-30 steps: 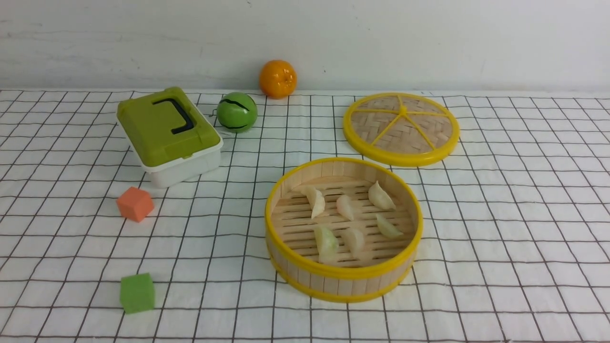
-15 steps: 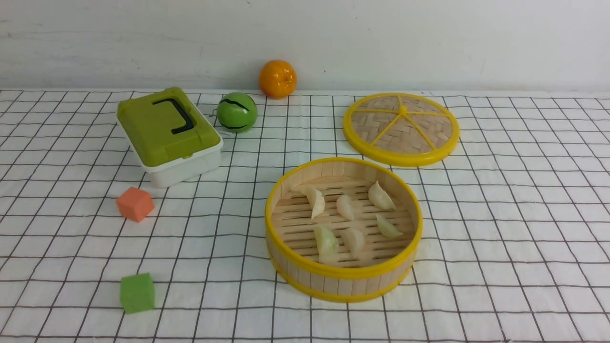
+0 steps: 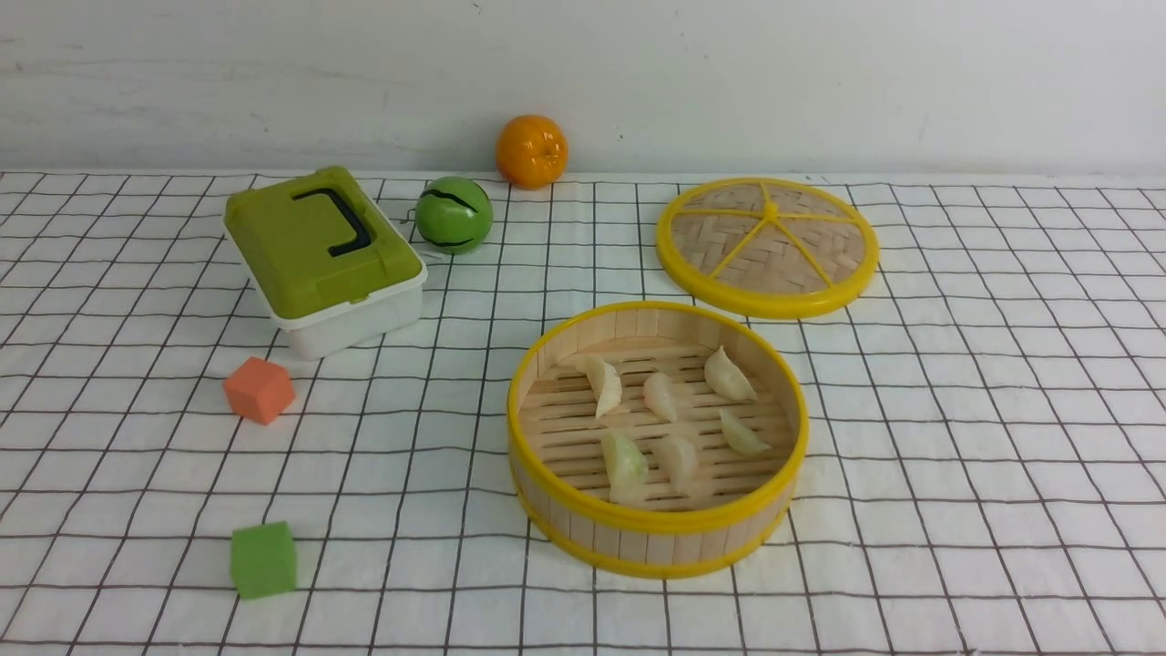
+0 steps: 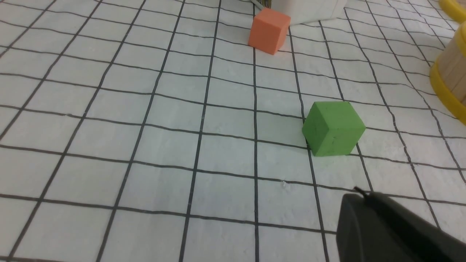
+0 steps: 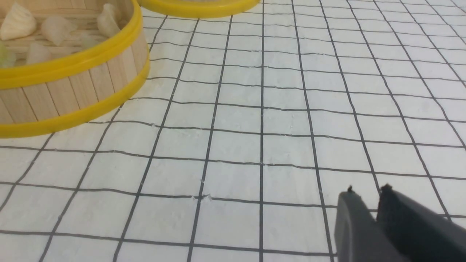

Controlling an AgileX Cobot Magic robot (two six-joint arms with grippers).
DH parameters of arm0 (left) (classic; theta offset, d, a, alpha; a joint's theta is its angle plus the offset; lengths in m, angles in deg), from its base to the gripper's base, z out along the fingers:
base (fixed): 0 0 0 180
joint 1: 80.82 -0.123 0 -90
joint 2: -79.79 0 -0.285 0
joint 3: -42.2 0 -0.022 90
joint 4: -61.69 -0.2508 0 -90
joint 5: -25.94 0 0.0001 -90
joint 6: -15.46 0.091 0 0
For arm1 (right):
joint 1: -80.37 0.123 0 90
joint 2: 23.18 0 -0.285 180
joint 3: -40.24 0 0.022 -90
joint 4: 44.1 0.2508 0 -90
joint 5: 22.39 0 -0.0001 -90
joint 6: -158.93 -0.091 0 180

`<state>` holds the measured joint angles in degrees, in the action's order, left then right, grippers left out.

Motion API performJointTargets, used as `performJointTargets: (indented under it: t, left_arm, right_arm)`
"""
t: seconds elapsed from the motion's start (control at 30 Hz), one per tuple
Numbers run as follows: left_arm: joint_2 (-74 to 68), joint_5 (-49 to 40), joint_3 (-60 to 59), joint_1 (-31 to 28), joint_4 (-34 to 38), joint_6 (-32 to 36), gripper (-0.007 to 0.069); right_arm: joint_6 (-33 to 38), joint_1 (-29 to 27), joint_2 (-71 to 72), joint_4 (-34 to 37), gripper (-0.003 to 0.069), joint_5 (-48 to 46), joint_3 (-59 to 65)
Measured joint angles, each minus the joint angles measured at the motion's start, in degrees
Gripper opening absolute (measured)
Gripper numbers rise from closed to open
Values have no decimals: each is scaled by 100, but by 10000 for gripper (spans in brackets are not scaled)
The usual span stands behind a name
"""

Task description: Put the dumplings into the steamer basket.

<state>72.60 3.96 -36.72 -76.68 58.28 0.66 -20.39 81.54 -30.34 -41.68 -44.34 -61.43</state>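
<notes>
The steamer basket (image 3: 656,524) stands mid-table, round with yellow rims and a slatted floor. Several pale crescent dumplings (image 3: 663,396) lie inside it on the slats. Neither arm shows in the front view. In the left wrist view my left gripper (image 4: 364,194) is shut and empty above the checked cloth, short of the green cube (image 4: 333,128), with the basket's wall (image 4: 449,69) at the frame edge. In the right wrist view my right gripper (image 5: 367,191) is open by a narrow gap with nothing in it, well apart from the basket (image 5: 72,83) and its dumplings (image 5: 18,23).
The flat woven lid (image 3: 767,246) lies behind the basket to the right. A green-lidded white box (image 3: 319,251), a green ball (image 3: 453,214) and an orange (image 3: 531,150) sit at the back left. An orange cube (image 3: 259,390) and a green cube (image 3: 262,558) lie left.
</notes>
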Motion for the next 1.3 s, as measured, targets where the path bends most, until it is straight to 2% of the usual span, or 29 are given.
performJointTargets:
  t: [1.3]
  left_arm:
    - [0,0,0,0,4,2,20]
  right_arm:
    - [0,0,0,0,148,0,0]
